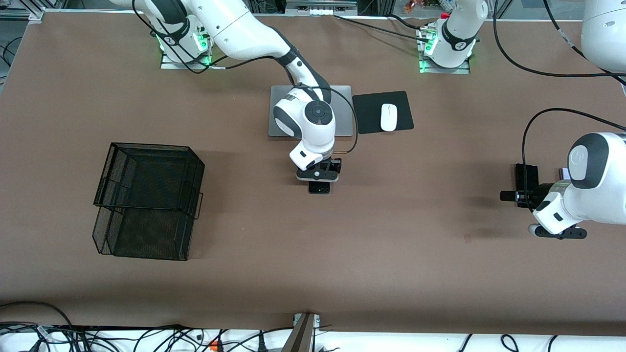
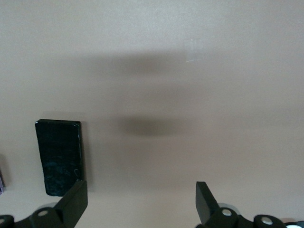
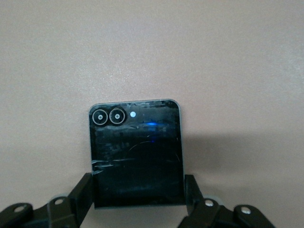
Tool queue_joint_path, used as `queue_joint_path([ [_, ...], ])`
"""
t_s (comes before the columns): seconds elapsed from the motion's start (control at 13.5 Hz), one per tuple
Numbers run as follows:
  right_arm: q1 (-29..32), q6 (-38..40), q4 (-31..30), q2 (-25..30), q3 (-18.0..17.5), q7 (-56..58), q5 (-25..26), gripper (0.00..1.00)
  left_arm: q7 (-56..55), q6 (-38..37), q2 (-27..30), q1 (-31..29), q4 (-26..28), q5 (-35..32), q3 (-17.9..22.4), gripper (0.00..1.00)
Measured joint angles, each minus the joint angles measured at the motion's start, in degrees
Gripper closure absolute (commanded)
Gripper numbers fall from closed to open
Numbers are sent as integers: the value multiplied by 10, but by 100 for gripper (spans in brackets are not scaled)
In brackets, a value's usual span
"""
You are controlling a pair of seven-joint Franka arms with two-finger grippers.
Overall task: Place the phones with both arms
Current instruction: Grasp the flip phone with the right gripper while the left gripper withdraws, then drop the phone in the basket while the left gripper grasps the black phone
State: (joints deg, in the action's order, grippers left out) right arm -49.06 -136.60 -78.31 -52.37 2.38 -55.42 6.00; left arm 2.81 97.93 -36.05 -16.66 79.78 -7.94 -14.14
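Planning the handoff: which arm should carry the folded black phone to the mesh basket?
Right. The right gripper is already shut on the folded black phone; the open left gripper hovers by the long black slab.

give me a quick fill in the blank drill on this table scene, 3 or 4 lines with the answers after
1. The right hand is shut on the squarish black folded phone that has two round camera ____.
2. The white mouse lies on a flat black ____.
3. The left hand hangs over the brown table with its fingers ____.
4. Toward the right arm's end of the table stands a black wire mesh ____.

Missing words: lenses; pad; open; basket
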Motion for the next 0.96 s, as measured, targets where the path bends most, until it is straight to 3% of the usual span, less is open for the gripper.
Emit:
queue_joint_path([
  [0.07,0,0,1,0,0,0,1,97,0,0,-2,-4,1,0,1,0],
  [0.22,0,-1,6,1,2,1,2,100,0,0,-10,-22,7,-6,2,0],
  [0.37,0,7,14,8,2,2,2,100,3,0,-17,-39,25,-69,2,0],
  [0.52,0,58,26,31,3,2,2,100,4,0,-27,-44,49,-138,2,0],
  [0.67,2,122,35,68,5,8,2,100,4,4,-41,-45,64,-151,2,0],
  [0.96,31,278,31,172,13,78,1,100,19,128,-47,-85,127,-159,3,0],
])
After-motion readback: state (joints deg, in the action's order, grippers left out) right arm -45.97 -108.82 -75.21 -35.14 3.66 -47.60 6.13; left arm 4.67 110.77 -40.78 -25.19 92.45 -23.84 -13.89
